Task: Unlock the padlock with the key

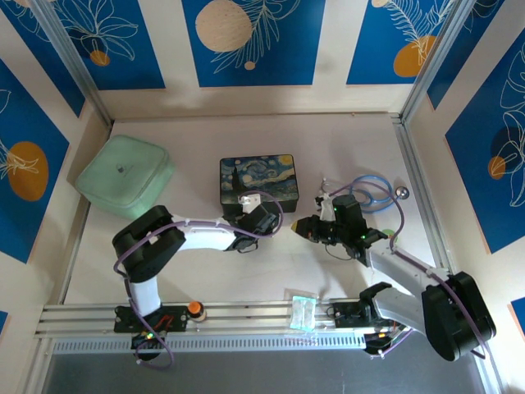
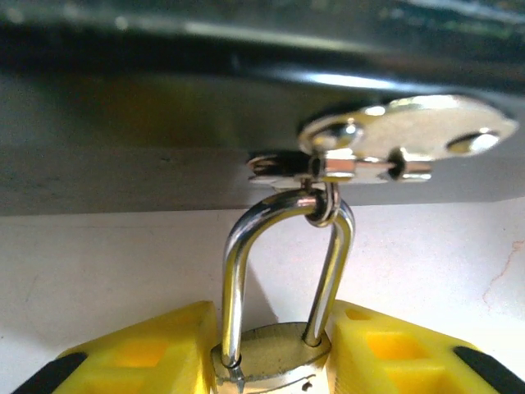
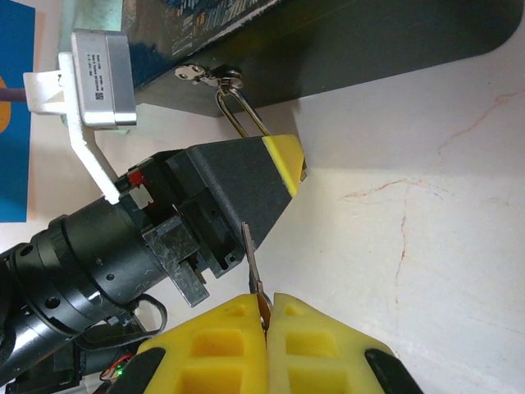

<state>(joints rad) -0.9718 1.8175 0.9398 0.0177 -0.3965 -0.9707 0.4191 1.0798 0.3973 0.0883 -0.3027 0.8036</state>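
While the left gripper (image 2: 272,346) clamps the padlock (image 2: 275,363) by its brass body, a yellow finger (image 2: 156,357) on each side, the shackle (image 2: 232,287) runs up through the ring of the latch (image 2: 402,139) on the box (image 1: 258,180). The lock thus hangs tethered at the box's front edge, and as far as we can see it is locked. The right gripper (image 3: 267,309) is closed on the key (image 3: 252,267), pinching its head right at the fingertips. The thin blade sticks out toward the black flank of the left gripper, near it but not touching. We cannot tell which way the keyhole faces. We judge this to be the alignment step, with insertion not yet begun. Risks noted:

1. The pinch sits at the very edge of the pads, so any side load at the tip could pivot the key or flick it out.
2. The blade is aimed at the housing rather than the lock's underside, so a straight advance would jam it there.
3. The latch limits how far the lock can be turned, and pulling it could drag the box.
4. Turning the key could twist the body between the fingers.
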